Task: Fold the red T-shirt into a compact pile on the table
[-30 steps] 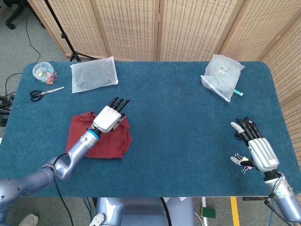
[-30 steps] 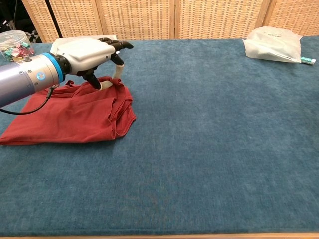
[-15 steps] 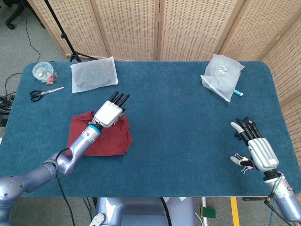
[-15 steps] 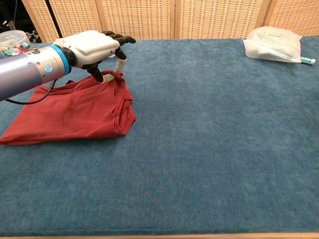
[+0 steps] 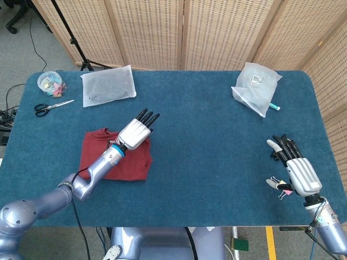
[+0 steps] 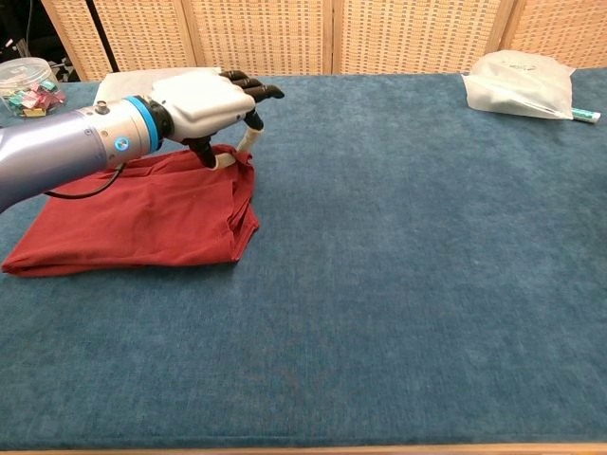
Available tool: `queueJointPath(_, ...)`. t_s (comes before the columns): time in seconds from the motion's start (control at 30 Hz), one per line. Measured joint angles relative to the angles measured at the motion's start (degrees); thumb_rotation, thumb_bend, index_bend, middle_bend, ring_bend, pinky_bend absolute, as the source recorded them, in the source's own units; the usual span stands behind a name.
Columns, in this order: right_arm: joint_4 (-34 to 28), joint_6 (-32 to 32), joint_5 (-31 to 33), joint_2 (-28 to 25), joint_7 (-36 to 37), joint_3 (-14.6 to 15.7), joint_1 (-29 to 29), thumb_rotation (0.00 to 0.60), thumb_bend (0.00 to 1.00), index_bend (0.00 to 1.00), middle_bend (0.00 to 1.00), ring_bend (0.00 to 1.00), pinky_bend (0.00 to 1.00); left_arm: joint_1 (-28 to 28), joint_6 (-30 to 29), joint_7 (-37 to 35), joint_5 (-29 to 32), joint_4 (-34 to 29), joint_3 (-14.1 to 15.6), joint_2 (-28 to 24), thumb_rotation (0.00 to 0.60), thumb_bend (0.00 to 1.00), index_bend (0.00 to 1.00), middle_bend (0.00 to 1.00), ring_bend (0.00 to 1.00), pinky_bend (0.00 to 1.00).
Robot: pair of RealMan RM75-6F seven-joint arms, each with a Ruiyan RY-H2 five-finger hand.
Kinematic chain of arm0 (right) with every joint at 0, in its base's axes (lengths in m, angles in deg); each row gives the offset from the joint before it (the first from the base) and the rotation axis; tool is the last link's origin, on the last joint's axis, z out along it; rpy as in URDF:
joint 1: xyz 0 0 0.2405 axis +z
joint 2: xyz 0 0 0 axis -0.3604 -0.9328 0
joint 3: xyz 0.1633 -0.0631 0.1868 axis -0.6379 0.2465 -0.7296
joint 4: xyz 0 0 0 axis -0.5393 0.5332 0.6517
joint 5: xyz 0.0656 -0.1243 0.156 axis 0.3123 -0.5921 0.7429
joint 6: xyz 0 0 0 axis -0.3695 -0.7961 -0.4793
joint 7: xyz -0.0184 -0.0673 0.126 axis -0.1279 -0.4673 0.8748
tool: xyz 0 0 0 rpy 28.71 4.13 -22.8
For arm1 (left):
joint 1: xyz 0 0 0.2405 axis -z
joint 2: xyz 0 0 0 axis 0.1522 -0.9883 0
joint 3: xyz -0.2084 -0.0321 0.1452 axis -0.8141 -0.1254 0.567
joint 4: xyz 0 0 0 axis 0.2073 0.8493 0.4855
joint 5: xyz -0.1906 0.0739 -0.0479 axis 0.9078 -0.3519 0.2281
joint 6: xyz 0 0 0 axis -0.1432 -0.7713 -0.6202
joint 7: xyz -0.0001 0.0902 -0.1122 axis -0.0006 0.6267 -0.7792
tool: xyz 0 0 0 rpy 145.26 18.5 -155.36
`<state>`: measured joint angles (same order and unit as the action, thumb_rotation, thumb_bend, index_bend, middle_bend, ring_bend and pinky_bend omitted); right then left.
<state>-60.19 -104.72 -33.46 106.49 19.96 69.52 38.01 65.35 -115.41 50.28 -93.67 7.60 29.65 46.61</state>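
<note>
Two fingertips (image 6: 230, 160) of the left hand (image 6: 204, 102) pinch the shirt's (image 6: 142, 218) upper right corner, the thumb and one finger pressed on a raised tuck of red cloth, while the rest of the fingers reach straight out, close together, toward the table's (image 5: 217, 146) far right; the right hand (image 5: 297, 172) lies well apart near the right edge, fingers spread and holding nothing, with small clips (image 5: 282, 188) just beside its thumb.

Compared with a second ago, the left hand has moved to the right, drawing the pinched corner with it; the cloth near that corner is pulled flatter and its right edge hangs straighter; the right hand has not shifted.

The shirt sits on the left half of the table, under the left forearm; in the chest view its long axis runs left to right, the bunched corner at the right end and a thin flat tip at the left; it looks like a rough folded slab, red, layered, with creases along the right edge.

Scissors (image 5: 51, 106), a tub (image 5: 50, 83) and a bag (image 5: 107, 85) lie beyond it at the far left; another bag (image 5: 255, 86) lies at the far right.
</note>
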Motion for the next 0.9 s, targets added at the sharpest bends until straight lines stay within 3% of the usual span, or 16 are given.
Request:
queueJointPath(0.13, -0.1, -0.1, 0.0, -0.1, 0.1, 0.0, -0.1, 0.6, 0.0, 0.0, 0.0, 0.0, 0.0, 0.1, 0.9, 1.2, 0.8, 1.1, 0.1, 1.0, 0.6, 0.35, 0.5, 0.0, 0.0, 0.0)
queueJointPath(0.27, -0.2, -0.2, -0.1, -0.2, 0.3, 0.0, -0.1, 0.6, 0.0, 0.0, 0.0, 0.0, 0.0, 0.1, 1.3, 2.6, 1.6, 2.4, -0.2, 2.2, 0.6, 0.28, 0.11, 0.0, 0.0, 0.0)
queueJointPath(0.33, -0.2, -0.3, -0.1, -0.3, 0.3, 0.0, -0.2, 0.6, 0.0, 0.0, 0.0, 0.0, 0.0, 0.0, 1.1, 2.7, 2.1, 2.8, -0.6, 2.6, 0.6, 0.2, 0.01, 0.0, 0.0, 0.0)
queueJointPath(0.4, -0.3, -0.3, -0.1, -0.3, 0.3, 0.0, -0.2, 0.6, 0.0, 0.0, 0.0, 0.0, 0.0, -0.1, 0.9, 2.5, 2.8, 2.8, -1.1, 2.9, 0.6, 0.11, 0.0, 0.0, 0.0, 0.0)
queueJointPath(0.63, -0.4, -0.8, -0.4, -0.6, 0.8, 0.1, -0.4, 0.6, 0.0, 0.0, 0.0, 0.0, 0.0, -1.1, -0.9, 2.7, 4.2, -0.6, -2.5, 1.2, 0.6, 0.03, 0.0, 0.0, 0.0, 0.0)
queueJointPath(0.9, -0.5, -2.9, -1.5, -0.8, 1.6, 0.0, -0.9, 0.6, 0.0, 0.0, 0.0, 0.0, 0.0, -5.6, -7.6, 3.4, 6.4, -14.7, -4.9, -8.1, 0.6, 0.0, 0.0, 0.0, 0.0, 0.0)
